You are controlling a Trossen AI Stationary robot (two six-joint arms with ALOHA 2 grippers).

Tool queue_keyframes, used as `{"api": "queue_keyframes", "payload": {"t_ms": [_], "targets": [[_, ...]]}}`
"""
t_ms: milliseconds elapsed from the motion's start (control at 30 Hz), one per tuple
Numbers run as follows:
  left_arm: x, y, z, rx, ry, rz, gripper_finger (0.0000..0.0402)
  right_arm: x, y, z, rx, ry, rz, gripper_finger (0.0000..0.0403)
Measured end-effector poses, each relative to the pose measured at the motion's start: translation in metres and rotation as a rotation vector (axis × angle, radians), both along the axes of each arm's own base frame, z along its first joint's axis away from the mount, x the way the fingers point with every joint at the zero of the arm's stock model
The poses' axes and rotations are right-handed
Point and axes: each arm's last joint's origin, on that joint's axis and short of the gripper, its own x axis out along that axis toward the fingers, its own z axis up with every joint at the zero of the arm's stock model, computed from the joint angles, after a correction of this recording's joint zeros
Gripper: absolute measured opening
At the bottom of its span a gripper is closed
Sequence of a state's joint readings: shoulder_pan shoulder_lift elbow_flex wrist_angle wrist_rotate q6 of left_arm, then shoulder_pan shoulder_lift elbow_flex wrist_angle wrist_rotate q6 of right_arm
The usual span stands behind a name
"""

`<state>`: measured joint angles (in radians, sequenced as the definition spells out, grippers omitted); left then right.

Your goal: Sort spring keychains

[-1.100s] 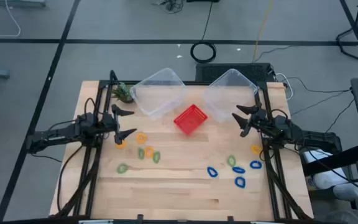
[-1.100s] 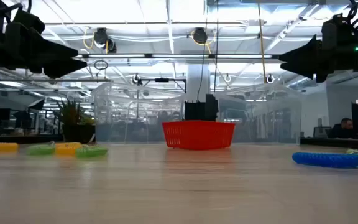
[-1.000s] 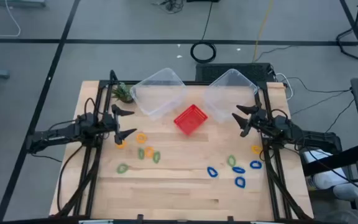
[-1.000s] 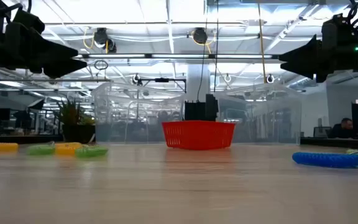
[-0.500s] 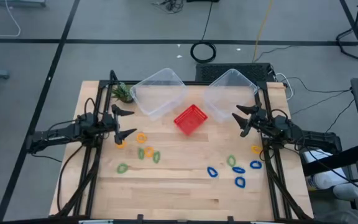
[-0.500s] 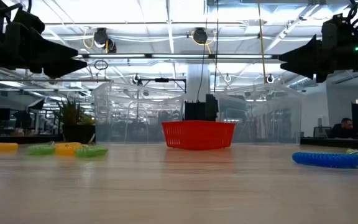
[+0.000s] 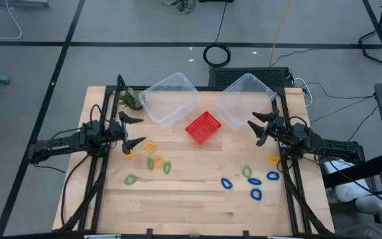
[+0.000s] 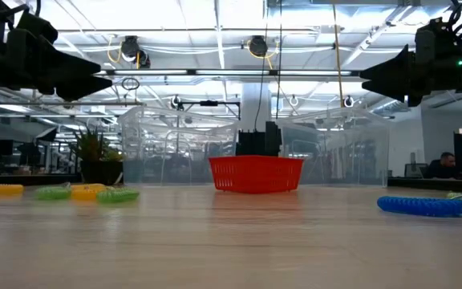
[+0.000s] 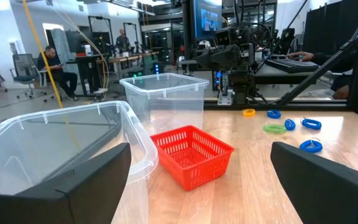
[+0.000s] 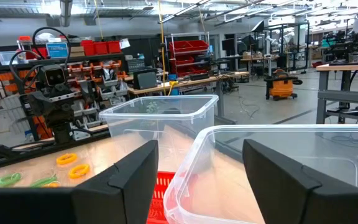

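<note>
While both arms hang above the table, nothing is held.

Left gripper (image 7: 133,131): over the left side of the wooden table (image 7: 191,206), above the surface, fingers spread wide, nothing between them; just beside the nearest orange loops.

Right gripper (image 7: 256,129): over the right side, raised, fingers partly open and empty; close to the right clear bin.

Spring keychains, left group: orange ones (image 7: 150,147) and one (image 7: 128,154) just below the left gripper; green ones (image 7: 167,168) and (image 7: 130,178) nearer the front edge. All flat on the wood.

Spring keychains, right group: blue loops (image 7: 227,184), (image 7: 255,180), (image 7: 256,194) lying near one another; a green one (image 7: 247,172) just behind them; a yellow one (image 7: 273,159) beside the right arm. The low view shows a blue coil (image 8: 422,205) flat on the table.

Red basket (image 7: 203,127): mesh, centre back of table, empty as far as the left wrist view shows.

Clear bins: left bin (image 7: 169,98) and right bin (image 7: 245,99), either side of the basket at the back; no loops seen inside.

Plant (image 7: 130,98): back left corner, beside the left bin.
</note>
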<state>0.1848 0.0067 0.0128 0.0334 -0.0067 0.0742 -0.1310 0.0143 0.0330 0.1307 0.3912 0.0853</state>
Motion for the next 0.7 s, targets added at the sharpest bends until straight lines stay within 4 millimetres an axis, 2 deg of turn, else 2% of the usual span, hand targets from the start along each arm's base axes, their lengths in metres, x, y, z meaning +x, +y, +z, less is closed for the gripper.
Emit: {"api": "queue_keyframes", "payload": {"t_ms": [267,433,700], "targets": [[0.0,0.0,0.0,0.0,0.0,0.0,0.0395,0.0,0.0001,0.0,0.007,-0.004,0.004,0.0222],[0.0,0.0,-0.0001,0.0,0.0,0.0,0.0395,0.0001,0.0001,0.0,0.091,-0.053,0.014,0.0222],[0.0,0.0,0.0,0.0,0.0,-0.001,0.0395,0.0001,0.0,0.0027,0.05,-0.039,0.008,0.0222]]}}
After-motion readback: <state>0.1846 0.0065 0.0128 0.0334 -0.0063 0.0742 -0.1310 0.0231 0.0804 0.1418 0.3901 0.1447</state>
